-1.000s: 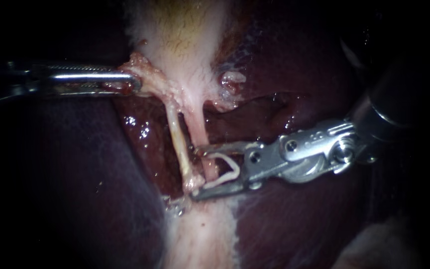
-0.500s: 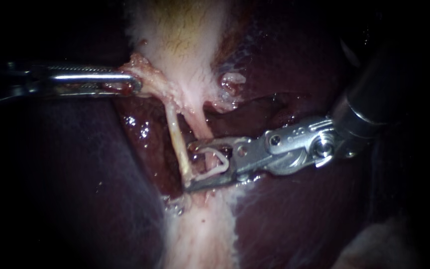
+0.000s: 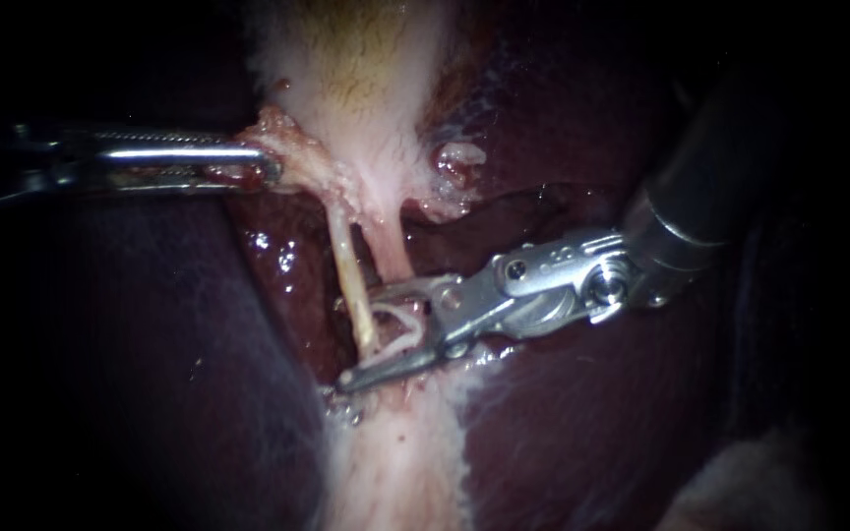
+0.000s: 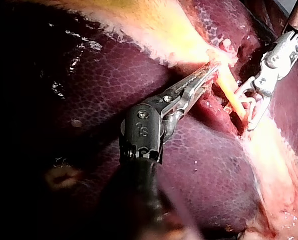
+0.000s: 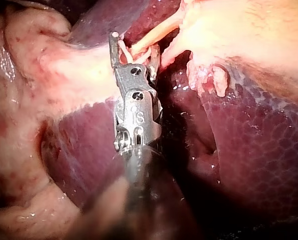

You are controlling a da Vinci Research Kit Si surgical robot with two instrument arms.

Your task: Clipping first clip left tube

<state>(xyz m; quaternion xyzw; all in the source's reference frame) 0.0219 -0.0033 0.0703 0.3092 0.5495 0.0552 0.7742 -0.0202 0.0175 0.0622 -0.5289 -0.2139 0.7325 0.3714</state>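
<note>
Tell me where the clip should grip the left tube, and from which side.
Its lower stretch, from the right, crosswise. The left tube runs taut and bare there, the left instrument shut on tissue above; the right instrument, its jaws holding the clip, straddles it.

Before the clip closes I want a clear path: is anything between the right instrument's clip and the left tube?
Nothing visible. The left tube already sits at the mouth of the clip that the right instrument holds between its jaws. The right tube meets the upper jaw close beside it; whether it is also inside, I cannot tell.
</note>
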